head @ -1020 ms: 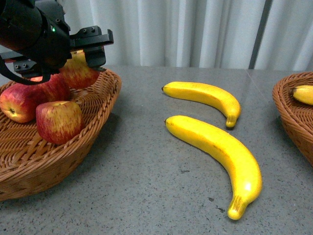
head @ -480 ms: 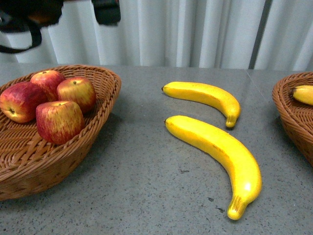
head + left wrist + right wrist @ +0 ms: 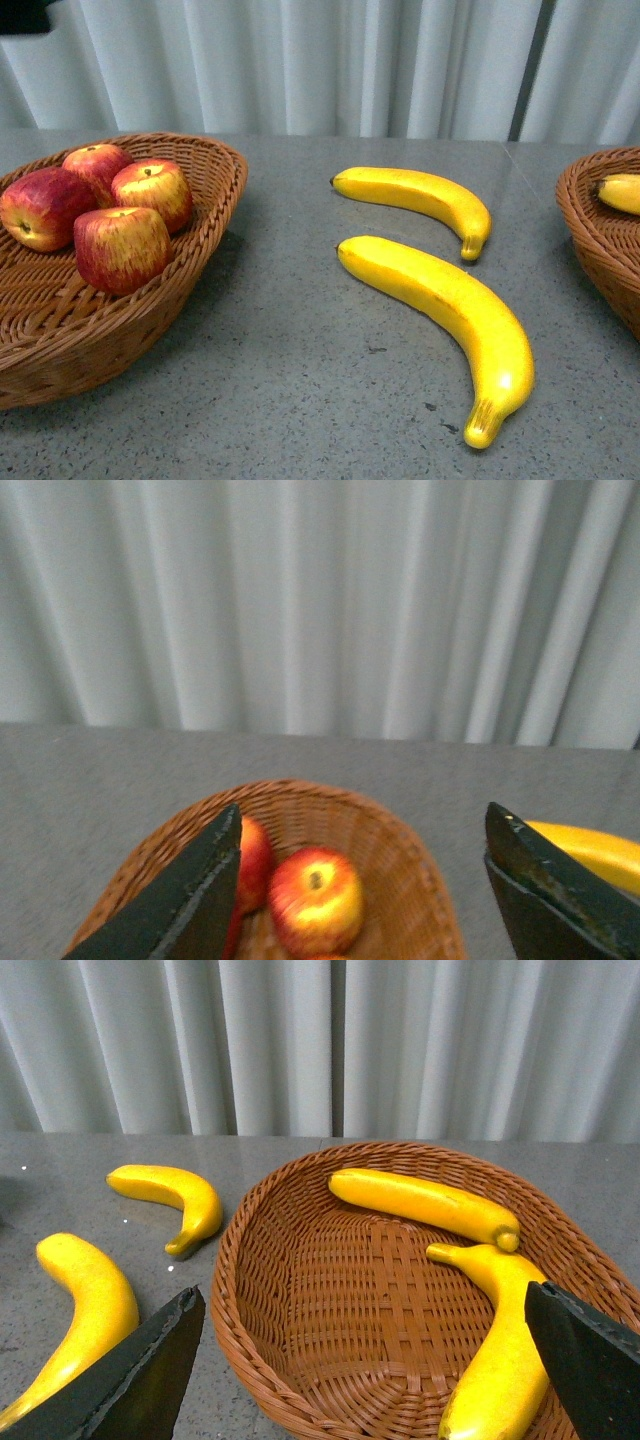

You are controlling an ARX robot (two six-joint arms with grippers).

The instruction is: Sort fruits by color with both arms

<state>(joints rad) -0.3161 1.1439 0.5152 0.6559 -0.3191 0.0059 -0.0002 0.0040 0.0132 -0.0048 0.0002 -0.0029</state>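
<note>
Since the frame one second back, the left arm has risen clear of the left basket (image 3: pixel 100 340). The front view now shows only a dark edge of it in the top left corner. The apple that was at its jaws now rests with the other apples (image 3: pixel 122 247), four in all, bunched together in that basket.

Left gripper (image 3: pixel 364 815): jaws wide apart, empty, hanging above the left basket. Right gripper (image 3: pixel 362 1290): jaws wide apart, empty, above the right basket (image 3: pixel 250 1260), which holds two stored bananas (image 3: pixel 420 1200).

Remaining work, as judged: the red fruit appears sorted. Two bananas lie on the table (image 3: pixel 300 400) between the baskets, near each other but not touching. The far banana (image 3: pixel 420 195) and the near banana (image 3: pixel 450 305) both point their stalk ends toward the robot's right.

Handling notes (judgement):
- The glossy, even skin suggests hard moulded fruit, stiff and probably light.
- The smooth surface is likely slippery, and a curved body can roll or pivot in the jaws.
- Take hold across the thick middle, with the jaws square to the long axis. Avoid the tapered ends.
- The far banana lies closer to the right basket and suits the right gripper.
</note>
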